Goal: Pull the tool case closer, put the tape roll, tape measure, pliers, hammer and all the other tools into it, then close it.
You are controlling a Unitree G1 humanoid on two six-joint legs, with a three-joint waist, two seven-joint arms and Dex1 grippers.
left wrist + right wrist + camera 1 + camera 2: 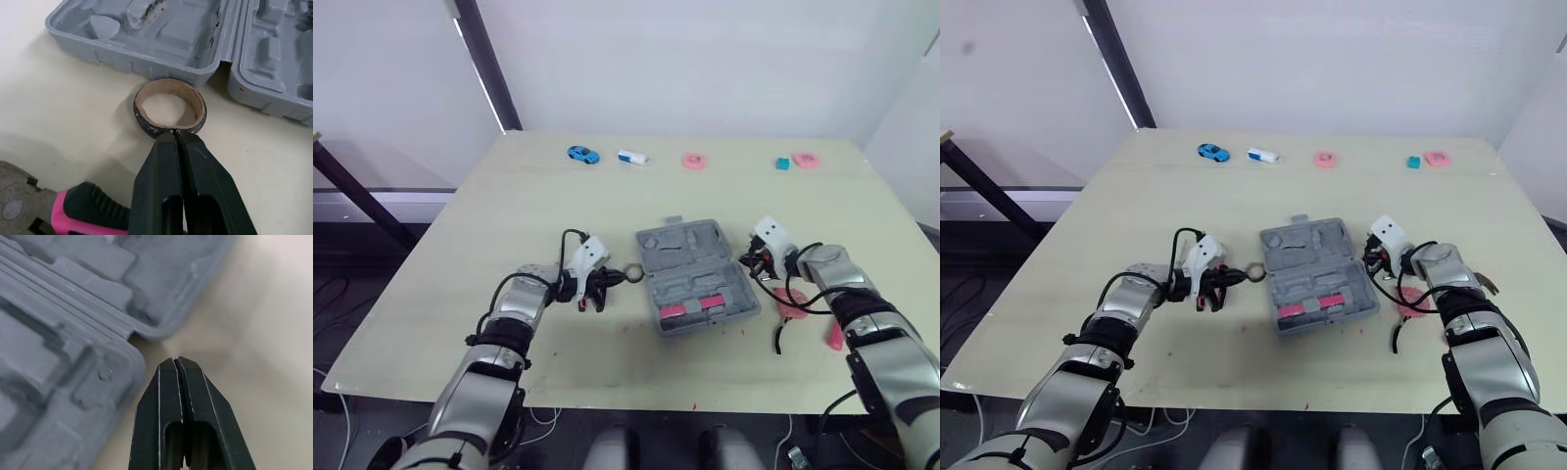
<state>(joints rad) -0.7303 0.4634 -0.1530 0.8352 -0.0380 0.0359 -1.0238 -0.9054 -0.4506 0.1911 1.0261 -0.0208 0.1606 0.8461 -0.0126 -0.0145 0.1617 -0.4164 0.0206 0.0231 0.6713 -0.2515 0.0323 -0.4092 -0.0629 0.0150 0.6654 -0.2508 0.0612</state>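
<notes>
1. Left gripper shut and empty, tips at the near side of the tape roll, open tool case just beyond.
2. Right gripper, fingers pressed together, holding nothing, case edge just ahead of its tips.

Tape roll sits just beside tool case; pink-handled tool nearby.
</notes>
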